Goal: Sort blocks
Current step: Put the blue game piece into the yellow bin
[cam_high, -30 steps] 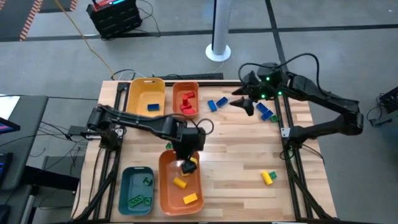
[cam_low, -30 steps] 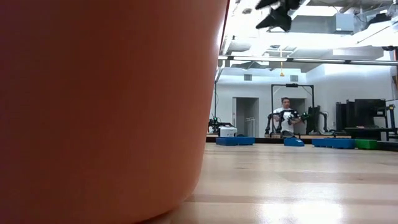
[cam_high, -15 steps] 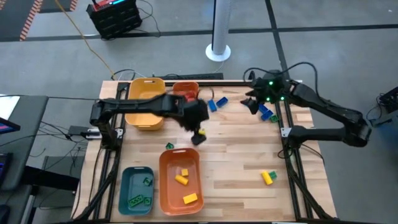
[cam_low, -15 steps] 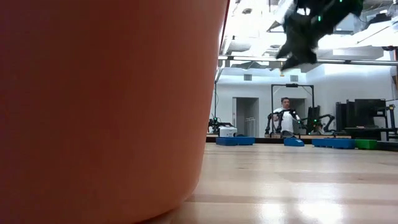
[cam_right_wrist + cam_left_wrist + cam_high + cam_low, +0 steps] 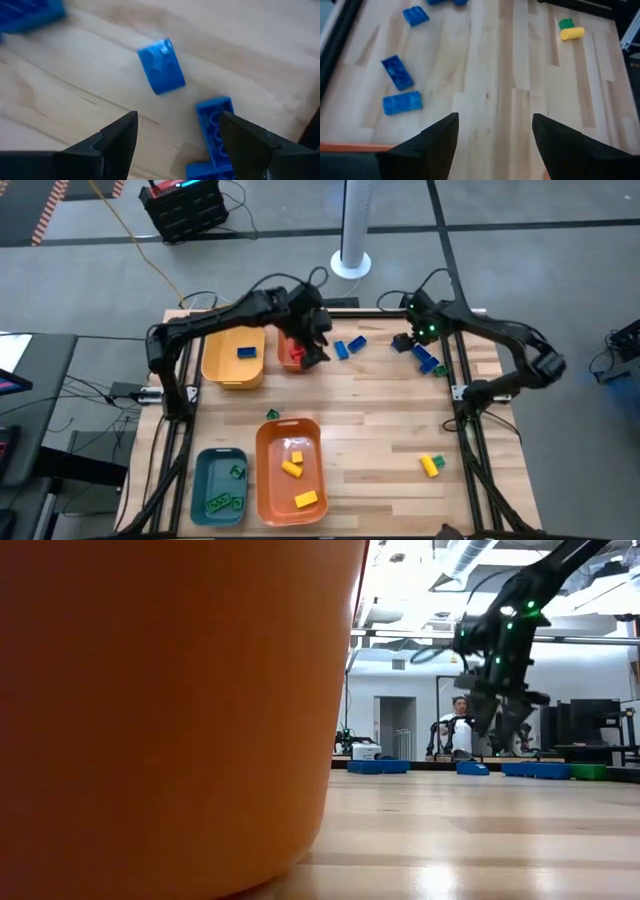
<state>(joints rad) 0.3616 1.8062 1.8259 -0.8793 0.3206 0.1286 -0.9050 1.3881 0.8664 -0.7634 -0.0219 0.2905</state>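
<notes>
The blocks lie scattered over a pale wooden worktop and inside four bins. Two blue blocks sit loose near the far edge, about midway along it, and a cluster of blue blocks lies by the far right corner. A yellow and green pair rests toward the near right corner, and one green block lies just beyond the near orange bin, which holds three yellow blocks. Beside it at the near left corner, the teal bin holds green blocks. At the far left corner the yellow bin holds one blue block, and next to it the far orange bin, mostly hidden by the left arm, shows red blocks.

The left tool hangs over the far orange bin's edge, fingers spread apart with nothing between them. The right tool hovers over the blue cluster at the far right corner, fingers spread wide and holding nothing.

Around the worktop the floor is grey, with a white pole base beyond the far edge and a black crate farther off. The low view shows a bright hall where a person sits in the distance.
</notes>
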